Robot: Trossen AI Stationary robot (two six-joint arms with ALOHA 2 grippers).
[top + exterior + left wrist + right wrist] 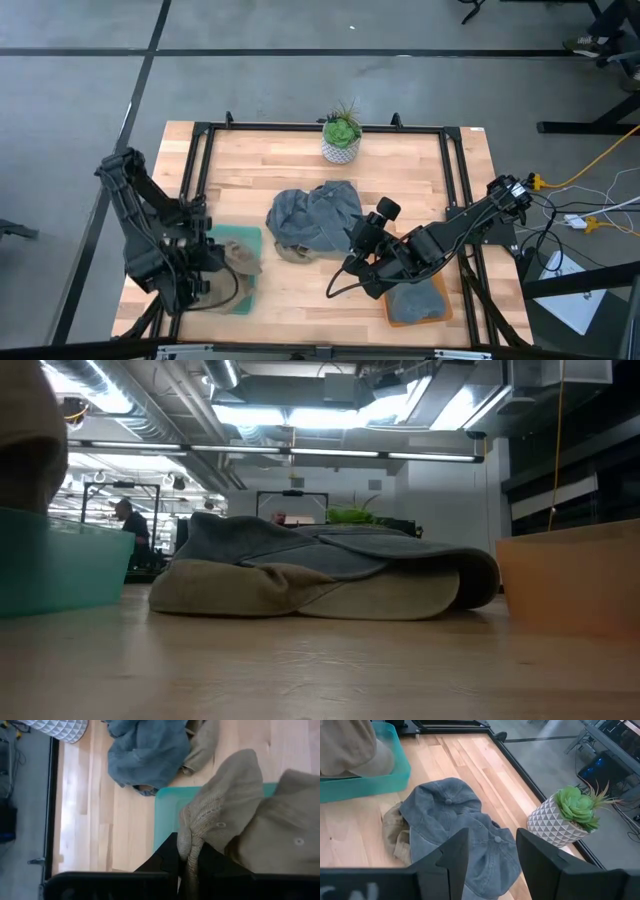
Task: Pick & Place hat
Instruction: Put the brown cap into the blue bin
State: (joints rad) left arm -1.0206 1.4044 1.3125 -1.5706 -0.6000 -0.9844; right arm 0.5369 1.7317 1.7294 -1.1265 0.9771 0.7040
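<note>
Tan hat [235, 815] is pinched by its crown in the left gripper [190, 865], fingers closed on the fabric, the rest hanging over the teal bin [240, 268] at the table's front left. In the high view the same tan hat [240, 255] sits above the bin's rim, left gripper [212, 262] right beside it. Whether the hat touches the bin floor can't be told.

Mid-table lies a pile of hats: blue-grey denim hats [318, 218] on top, one more tan hat [292, 250] poking out from under the pile's front edge. Low view shows that pile flat on the wood, denim hats [330, 550] draped over the tan one [300, 592], teal bin wall [60, 565] at one side, orange bin wall [570, 575] at the other.

Right gripper [358, 240] hovers just beside the pile's right edge, fingers apart, holding nothing; the right wrist view looks between both fingers [455, 855] at the denim hats [465, 820] below. Orange bin [418, 303] at front right holds a blue-grey hat [416, 300], partly covered by the right arm.

Potted succulent [342, 137] in a white patterned pot stands at the table's far edge, well apart from the pile. Wooden table [270, 160] has a black frame. A person [128, 525] shows far off in the room behind.
</note>
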